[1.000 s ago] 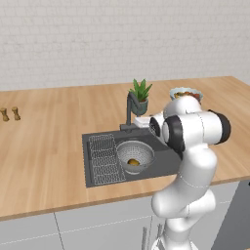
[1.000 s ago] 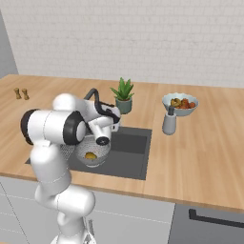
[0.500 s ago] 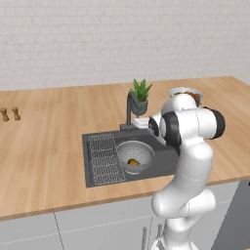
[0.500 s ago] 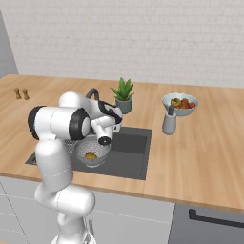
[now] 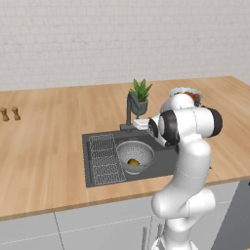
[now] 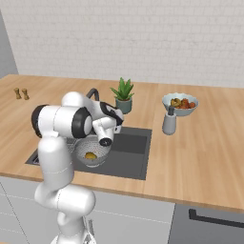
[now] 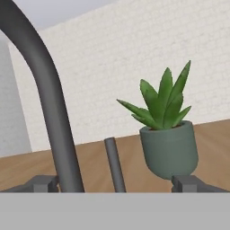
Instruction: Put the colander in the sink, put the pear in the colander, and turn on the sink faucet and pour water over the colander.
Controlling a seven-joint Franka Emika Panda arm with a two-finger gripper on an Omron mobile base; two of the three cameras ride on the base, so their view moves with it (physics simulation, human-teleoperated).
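The grey mesh colander (image 5: 136, 155) (image 6: 91, 153) sits in the dark sink (image 5: 161, 162) (image 6: 129, 151), right of the wire rack. The yellow-brown pear (image 5: 133, 161) (image 6: 90, 156) lies inside the colander. The dark faucet (image 5: 129, 108) (image 6: 92, 92) (image 7: 50, 108) rises behind the basin. My gripper (image 5: 144, 124) (image 6: 114, 113) (image 7: 116, 183) is open, level with the faucet's base and pointing toward the back wall. In the hand view the faucet's thin upright lever (image 7: 114, 162) stands between my fingertips (image 7: 43, 183), with the spout just left of it. Nothing is held.
A green potted plant (image 5: 140, 96) (image 6: 123, 95) (image 7: 167, 134) stands right behind the faucet. A pale fruit bowl (image 5: 186, 93) (image 6: 179, 104) and a grey dispenser (image 6: 168, 123) sit to the right. Two brown shakers (image 5: 10, 114) (image 6: 21, 93) are far left.
My elbow has swung a little to the left and the hand has edged toward the faucet. The gripper stays open; colander and pear have not moved.
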